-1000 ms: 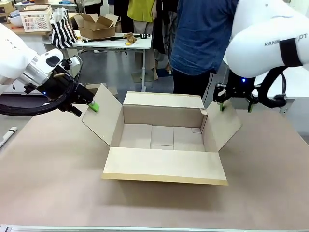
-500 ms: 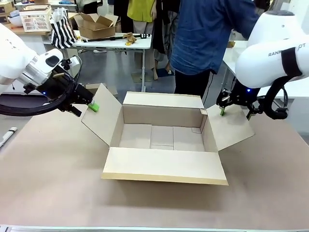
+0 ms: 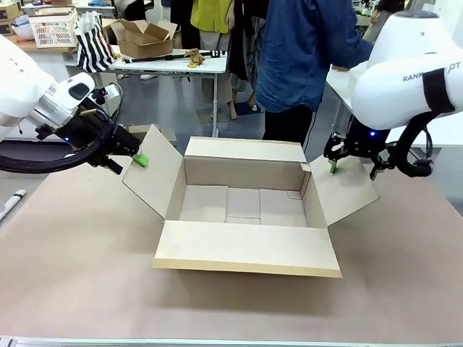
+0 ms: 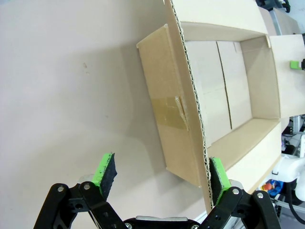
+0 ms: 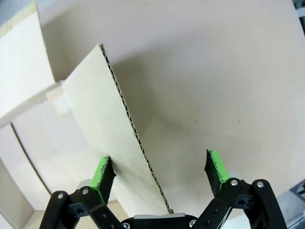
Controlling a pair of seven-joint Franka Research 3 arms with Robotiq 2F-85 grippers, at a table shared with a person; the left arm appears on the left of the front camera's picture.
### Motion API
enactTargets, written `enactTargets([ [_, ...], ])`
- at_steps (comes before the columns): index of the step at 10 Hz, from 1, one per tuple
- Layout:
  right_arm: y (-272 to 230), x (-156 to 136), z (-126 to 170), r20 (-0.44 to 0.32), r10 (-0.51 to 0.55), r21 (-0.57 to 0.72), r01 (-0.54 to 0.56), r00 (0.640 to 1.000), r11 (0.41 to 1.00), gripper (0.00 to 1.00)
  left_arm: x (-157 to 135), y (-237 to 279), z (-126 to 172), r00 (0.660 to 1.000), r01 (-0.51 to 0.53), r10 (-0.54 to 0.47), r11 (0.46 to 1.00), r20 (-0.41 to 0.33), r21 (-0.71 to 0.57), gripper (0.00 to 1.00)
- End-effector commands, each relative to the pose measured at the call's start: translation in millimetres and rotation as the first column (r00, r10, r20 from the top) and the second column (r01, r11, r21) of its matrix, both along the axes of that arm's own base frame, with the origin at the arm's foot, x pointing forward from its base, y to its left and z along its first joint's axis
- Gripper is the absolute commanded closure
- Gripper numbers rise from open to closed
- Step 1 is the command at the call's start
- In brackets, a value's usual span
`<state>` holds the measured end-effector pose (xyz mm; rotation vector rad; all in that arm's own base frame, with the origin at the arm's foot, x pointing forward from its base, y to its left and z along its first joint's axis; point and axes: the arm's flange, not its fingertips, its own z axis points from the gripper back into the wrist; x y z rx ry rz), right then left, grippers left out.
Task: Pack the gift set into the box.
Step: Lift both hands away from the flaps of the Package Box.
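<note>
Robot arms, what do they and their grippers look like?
The left arm and right arm are glossy white; the right carries a black band and grey lettering. Black cables loop at each wrist. The left gripper and right gripper are black, with green-padded fingers.

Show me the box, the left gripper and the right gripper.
box [image 3: 246,249], front view, near flap.
left gripper [image 4: 161,168], left wrist view, midway between fingertips.
right gripper [image 5: 159,164], right wrist view, midway between fingertips.

Front view: fixed raised camera on the robot's side, facing across the surface [image 3: 72,282] toward a person [image 3: 304,58] opposite; whole box [image 3: 246,249] at mid range. Left wrist view: looks down along the left fingers [image 4: 104,172], close to the box's left flap [image 4: 193,102]. Right wrist view: likewise, right fingers [image 5: 104,172], right flap [image 5: 95,114]. All share the box.
</note>
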<state>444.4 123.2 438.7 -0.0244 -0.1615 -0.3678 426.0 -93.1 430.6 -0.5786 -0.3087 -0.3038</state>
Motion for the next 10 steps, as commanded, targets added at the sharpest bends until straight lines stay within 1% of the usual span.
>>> enactTargets([
  [1, -1.5, 0.9, 4.0, 0.002, -0.007, -0.017, 0.007, 1.0, 1.0, 0.0, -0.1, -0.2, 3.3, 1.0, -0.008, 0.008, 1.0, -0.007, 0.015, 0.0],
  [10, -1.5, 0.9, 4.0, 0.002, -0.007, -0.017, 0.007, 1.0, 1.0, 0.0, -0.1, -0.2, 3.3, 1.0, -0.008, 0.008, 1.0, -0.007, 0.015, 0.0],
])
